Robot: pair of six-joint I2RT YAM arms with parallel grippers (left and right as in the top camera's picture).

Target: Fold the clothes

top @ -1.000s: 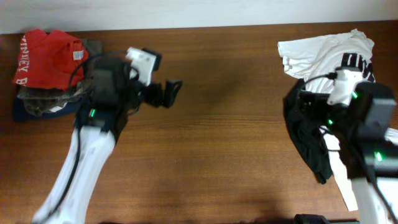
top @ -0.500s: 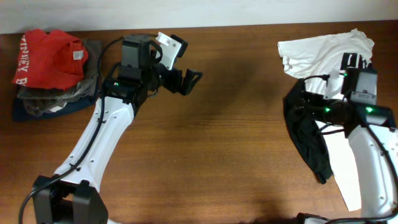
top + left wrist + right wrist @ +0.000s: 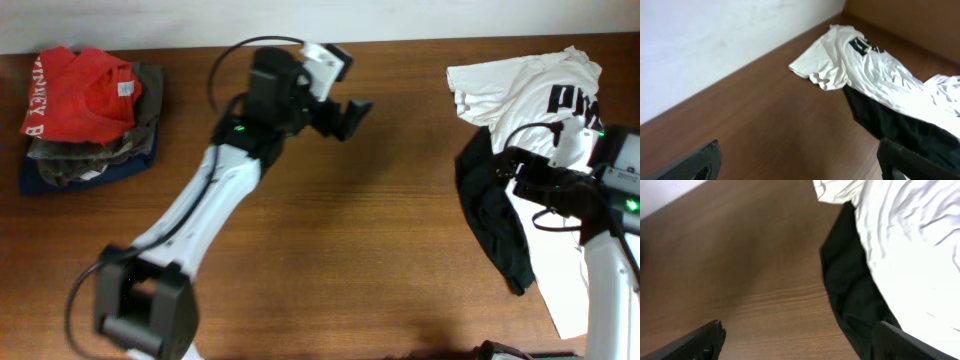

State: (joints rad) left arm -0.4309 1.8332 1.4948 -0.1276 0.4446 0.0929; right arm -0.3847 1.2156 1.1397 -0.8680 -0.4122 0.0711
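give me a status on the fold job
Left gripper open, empty. Right gripper open, empty, by black garment. White shirt crumpled, unfolded, lying over it. Red pile far left, out of the way.

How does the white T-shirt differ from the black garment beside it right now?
The white T-shirt carries black block letters; the black garment shows no print that I can see. The white T-shirt lies on top, with the black garment partly hidden beneath it. On the table, the white T-shirt reaches nearer the far edge, while the black garment pokes out toward the middle. Both are wrinkled and unfolded, at the right end.
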